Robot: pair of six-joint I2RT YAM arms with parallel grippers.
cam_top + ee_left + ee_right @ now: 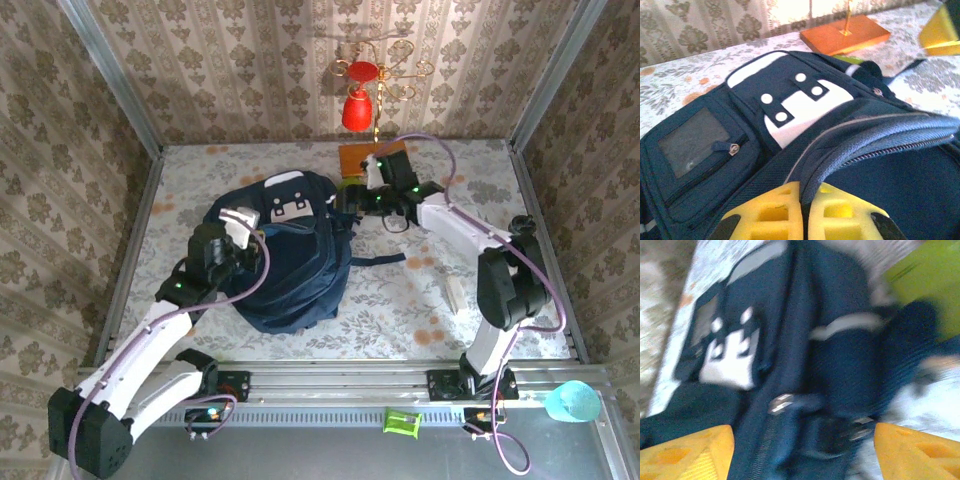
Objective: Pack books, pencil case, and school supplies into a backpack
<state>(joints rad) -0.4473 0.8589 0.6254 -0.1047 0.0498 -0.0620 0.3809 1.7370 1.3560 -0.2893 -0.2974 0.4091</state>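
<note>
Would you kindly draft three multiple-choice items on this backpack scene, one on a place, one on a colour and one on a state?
1. Where is the orange slab relative to the backpack?
A. beyond its far edge
B. between the arm bases
C. lying on top of it

2. What colour is the patch on the backpack's front?
A. red
B. white
C. green

3. How do the right gripper's jaws stand?
A. shut on a strap
B. shut on nothing
C. wide open

Answers:
1 A, the top view shows the slab past the backpack's far edge.
2 B, the left wrist view shows it white.
3 C, the yellow fingers sit far apart at the bottom corners of the right wrist view.
</note>
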